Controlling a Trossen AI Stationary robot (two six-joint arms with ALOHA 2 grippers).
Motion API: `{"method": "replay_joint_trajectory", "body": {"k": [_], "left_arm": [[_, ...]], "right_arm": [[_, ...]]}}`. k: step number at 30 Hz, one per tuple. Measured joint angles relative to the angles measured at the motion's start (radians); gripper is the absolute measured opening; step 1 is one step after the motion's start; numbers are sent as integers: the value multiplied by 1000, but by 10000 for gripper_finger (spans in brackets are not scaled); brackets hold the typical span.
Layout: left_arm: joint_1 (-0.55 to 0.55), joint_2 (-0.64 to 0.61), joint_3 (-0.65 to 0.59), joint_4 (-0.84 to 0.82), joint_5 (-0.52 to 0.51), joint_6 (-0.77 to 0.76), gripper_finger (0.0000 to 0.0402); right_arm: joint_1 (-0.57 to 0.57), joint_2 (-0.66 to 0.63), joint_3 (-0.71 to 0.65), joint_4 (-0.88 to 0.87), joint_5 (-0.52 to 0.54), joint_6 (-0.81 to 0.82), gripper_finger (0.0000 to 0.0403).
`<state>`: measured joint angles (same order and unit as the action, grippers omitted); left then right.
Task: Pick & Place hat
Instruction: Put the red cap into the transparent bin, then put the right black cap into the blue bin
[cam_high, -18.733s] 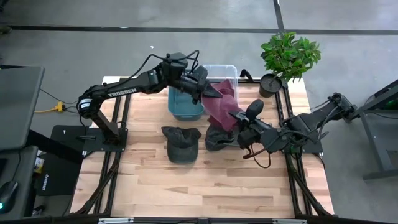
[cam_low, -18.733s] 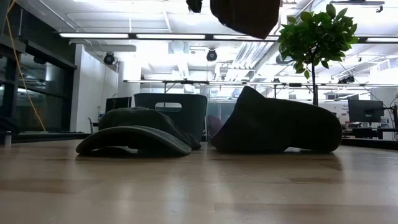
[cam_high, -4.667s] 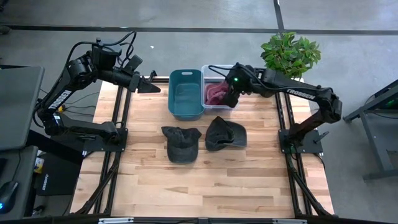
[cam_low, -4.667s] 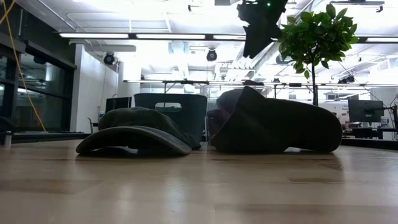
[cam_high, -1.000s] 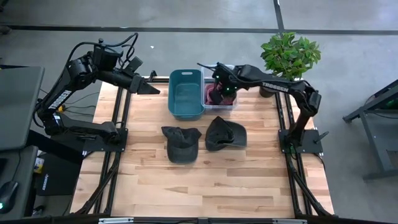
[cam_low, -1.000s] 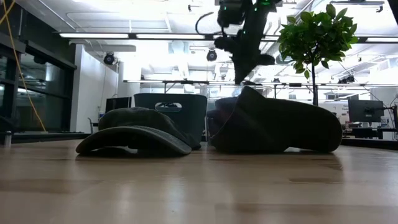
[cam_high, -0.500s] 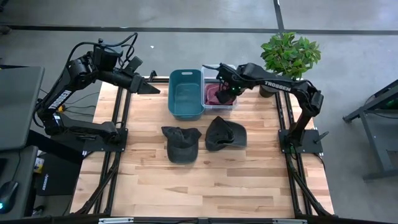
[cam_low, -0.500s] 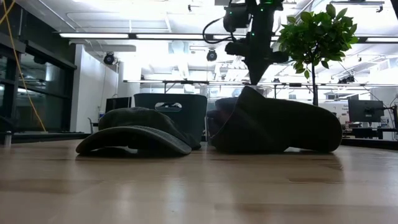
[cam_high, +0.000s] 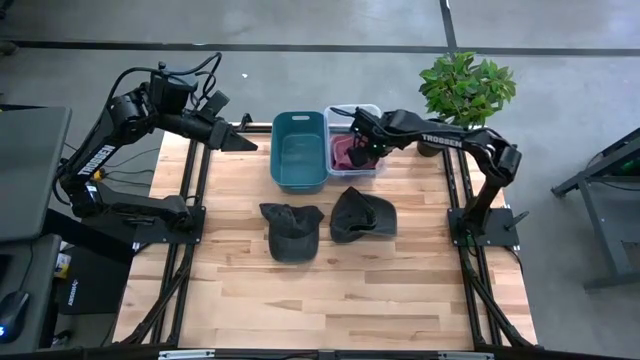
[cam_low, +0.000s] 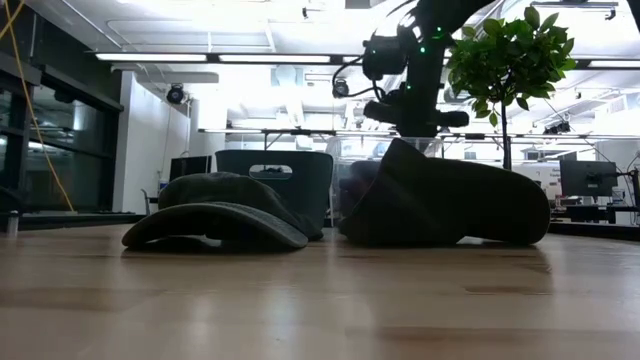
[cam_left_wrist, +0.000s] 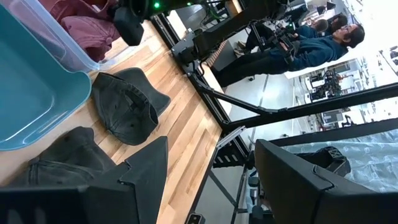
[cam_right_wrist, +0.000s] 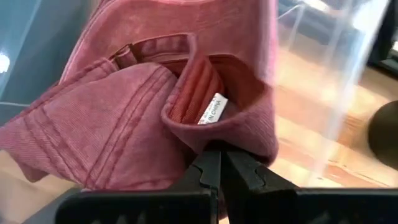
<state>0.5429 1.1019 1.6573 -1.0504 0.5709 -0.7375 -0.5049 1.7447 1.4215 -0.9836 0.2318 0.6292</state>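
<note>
Right pincer (cam_high: 352, 146) is down in the clear plastic bin (cam_high: 366, 110) at the far edge of the counter (cam_high: 330, 290), and the right wrist view shows its two dark fingers (cam_right_wrist: 208, 171) drawn tight together, pinching the edge of the faded maroon cotton hat (cam_right_wrist: 155, 106). That hat lies crumpled inside the clear bin, soft washed twill with visible stitching, a ribbed sweatband and a small white label showing inside the crown. It sits directly ahead of the fingertips, folded rather than laid out, so no clear long axis to speak of.

Right arm is plainly the nearer one. The left pincer (cam_high: 243, 141) hangs off the far left corner of the counter, fingers spread apart, holding nothing.

Beside the clear bin stands the teal plastic bin (cam_high: 298, 152), smooth-walled. Nearer the middle of the counter, two dark grey cloth caps: one (cam_high: 291, 229) flat with its brim forward, the other (cam_high: 361, 215) humped up just beside it.

Judging by the grip, a release looks next; limp fabric may sag or snag on the bin wall.
</note>
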Motion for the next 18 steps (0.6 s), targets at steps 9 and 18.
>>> {"method": "replay_joint_trajectory", "body": {"k": [9,18], "left_arm": [[0,0,0,0,-1,0,225],[0,0,0,0,-3,0,225]], "right_arm": [[0,1,33,-3,-18,-28,0],[0,1,165,-70,-17,-82,0]]}}
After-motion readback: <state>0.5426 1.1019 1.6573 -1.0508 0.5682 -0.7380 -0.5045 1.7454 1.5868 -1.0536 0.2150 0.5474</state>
